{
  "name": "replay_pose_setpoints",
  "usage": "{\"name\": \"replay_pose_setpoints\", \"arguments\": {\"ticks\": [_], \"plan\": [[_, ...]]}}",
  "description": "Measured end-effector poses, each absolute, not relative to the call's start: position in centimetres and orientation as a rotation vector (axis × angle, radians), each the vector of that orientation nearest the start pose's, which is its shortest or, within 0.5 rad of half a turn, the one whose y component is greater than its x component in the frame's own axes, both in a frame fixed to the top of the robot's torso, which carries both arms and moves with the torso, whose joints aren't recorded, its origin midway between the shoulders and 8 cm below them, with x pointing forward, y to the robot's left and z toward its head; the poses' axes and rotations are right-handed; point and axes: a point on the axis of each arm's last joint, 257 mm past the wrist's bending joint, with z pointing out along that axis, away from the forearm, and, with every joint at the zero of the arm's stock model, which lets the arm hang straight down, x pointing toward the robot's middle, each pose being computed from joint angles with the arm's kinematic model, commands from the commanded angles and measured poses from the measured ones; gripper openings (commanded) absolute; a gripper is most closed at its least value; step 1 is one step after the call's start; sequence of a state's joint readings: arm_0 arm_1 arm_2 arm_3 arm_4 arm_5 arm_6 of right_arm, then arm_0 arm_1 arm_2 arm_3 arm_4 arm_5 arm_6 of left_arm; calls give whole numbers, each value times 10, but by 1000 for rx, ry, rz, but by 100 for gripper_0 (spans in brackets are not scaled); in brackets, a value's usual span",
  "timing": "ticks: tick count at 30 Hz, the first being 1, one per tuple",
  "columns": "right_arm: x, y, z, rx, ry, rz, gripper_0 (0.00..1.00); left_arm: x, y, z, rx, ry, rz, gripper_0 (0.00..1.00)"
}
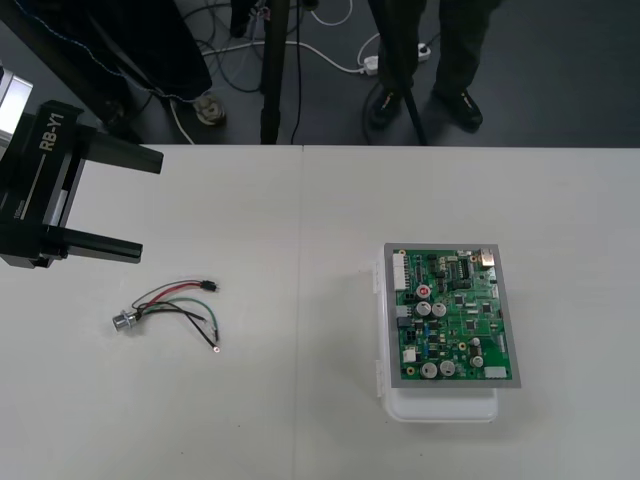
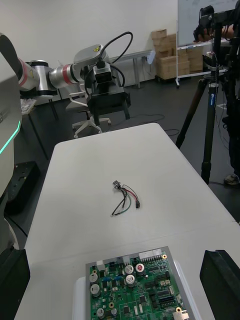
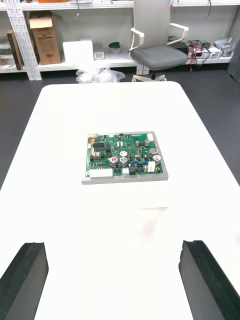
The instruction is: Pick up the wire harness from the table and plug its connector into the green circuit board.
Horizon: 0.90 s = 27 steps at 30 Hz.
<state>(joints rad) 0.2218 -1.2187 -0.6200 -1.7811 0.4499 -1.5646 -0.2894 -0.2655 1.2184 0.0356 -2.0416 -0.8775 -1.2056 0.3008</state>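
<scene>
A lab: storage shelves (image 3: 19, 45), stacked cardboard boxes (image 2: 167, 62), a tripod (image 2: 209, 115) and floor cables (image 1: 335, 58) surround the table (image 1: 300, 220).

My left pincer (image 1: 150, 204) is reaching in over the table's (image 1: 300, 200) left side, and the frame edge is cropping its body. From my right wrist, the green circuit board (image 2: 135, 287) is getting cut off on the side nearest my right pincer (image 2: 117, 255), whose fingers (image 2: 222, 282) are showing only partly. The board is hiding most of its white base (image 1: 440, 403). The harness's plug (image 1: 210, 287) is looking small but clear to make out.
</scene>
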Motion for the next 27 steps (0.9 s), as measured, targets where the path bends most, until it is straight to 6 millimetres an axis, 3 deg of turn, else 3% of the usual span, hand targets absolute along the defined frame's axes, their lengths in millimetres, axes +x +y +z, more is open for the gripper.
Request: {"name": "replay_pose_setpoints", "arguments": {"ticks": [9,18,27], "plan": [[261,-276,26,-1215,1307,997,100,318,140,-11,1649,1238,-682,77],[246,-241,-13,-1375,1319,963,100,318,141,-11,1648,1239,-683,77],[245,-228,-14,-1406,1266,934,100,318,141,-11,1648,1239,-683,77]]}}
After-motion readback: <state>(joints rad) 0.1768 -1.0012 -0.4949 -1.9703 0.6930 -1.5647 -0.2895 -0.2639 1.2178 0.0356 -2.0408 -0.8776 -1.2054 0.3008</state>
